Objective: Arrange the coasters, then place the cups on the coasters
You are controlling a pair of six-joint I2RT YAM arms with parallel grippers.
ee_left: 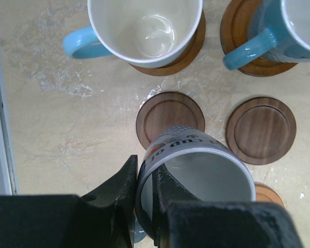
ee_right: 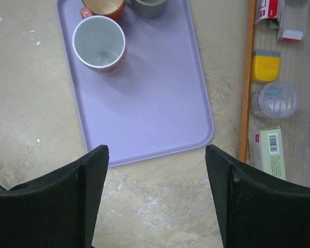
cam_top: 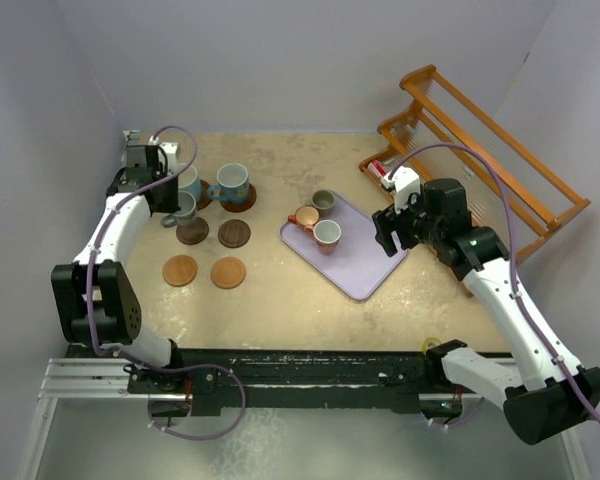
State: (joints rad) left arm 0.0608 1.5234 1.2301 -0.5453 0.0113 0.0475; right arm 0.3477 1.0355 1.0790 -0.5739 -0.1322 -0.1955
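The left end effector (ee_left: 144,182) pinches the rim of the grey-blue mug (ee_left: 196,160), tilted over a bare dark brown wooden coaster (ee_left: 168,113), with two light blue mugs (ee_left: 144,31) on coasters (ee_left: 188,58) beyond. The right end effector (ee_right: 156,155) gapes wide above the lavender tray (ee_right: 160,103) carrying three small cups (ee_right: 99,44)

You have here: left gripper (ee_left: 146,178) clamped on the rim of a grey-blue mug (ee_left: 196,170) that overlaps one dark coaster (ee_left: 165,113), a second dark coaster (ee_left: 261,129) bare beside it, two light blue mugs (ee_left: 144,26) (ee_left: 294,26) each on a coaster beyond, and an orange-brown coaster's edge (ee_left: 266,195).
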